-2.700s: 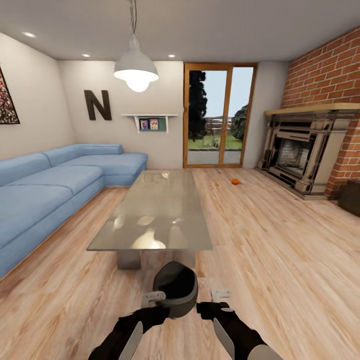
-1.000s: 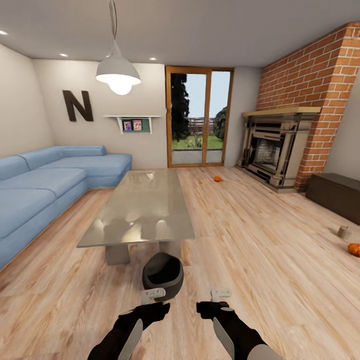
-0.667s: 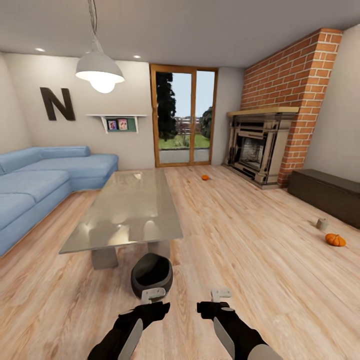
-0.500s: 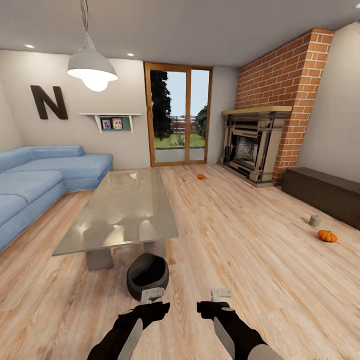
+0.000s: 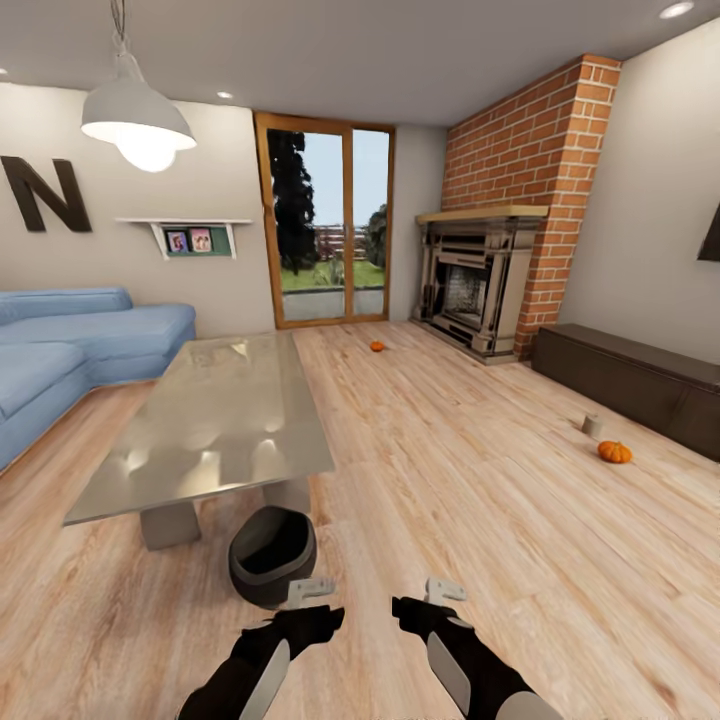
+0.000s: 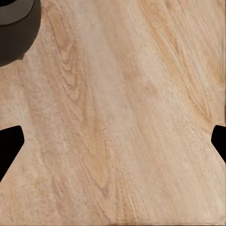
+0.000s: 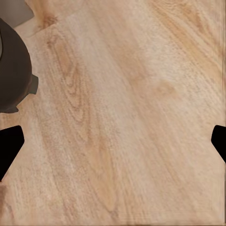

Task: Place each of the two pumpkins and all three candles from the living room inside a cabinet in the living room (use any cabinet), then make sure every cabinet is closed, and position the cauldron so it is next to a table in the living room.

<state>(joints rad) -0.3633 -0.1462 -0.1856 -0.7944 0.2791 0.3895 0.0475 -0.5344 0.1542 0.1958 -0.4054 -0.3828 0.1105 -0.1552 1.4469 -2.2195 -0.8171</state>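
— Cauldron: where is it sitting?
— On the floor, beside the tabletop. Pumpkin and candle are lying near the cabinet.
— Tools?
— Left tool, right tool: both gaping, holding nothing.

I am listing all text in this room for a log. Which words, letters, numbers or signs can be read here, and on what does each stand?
"N": one large dark block letter mounted on the pale wall above the blue sofa.
The two small framed pictures on the white wall shelf are too small to read.
No other text is legible.
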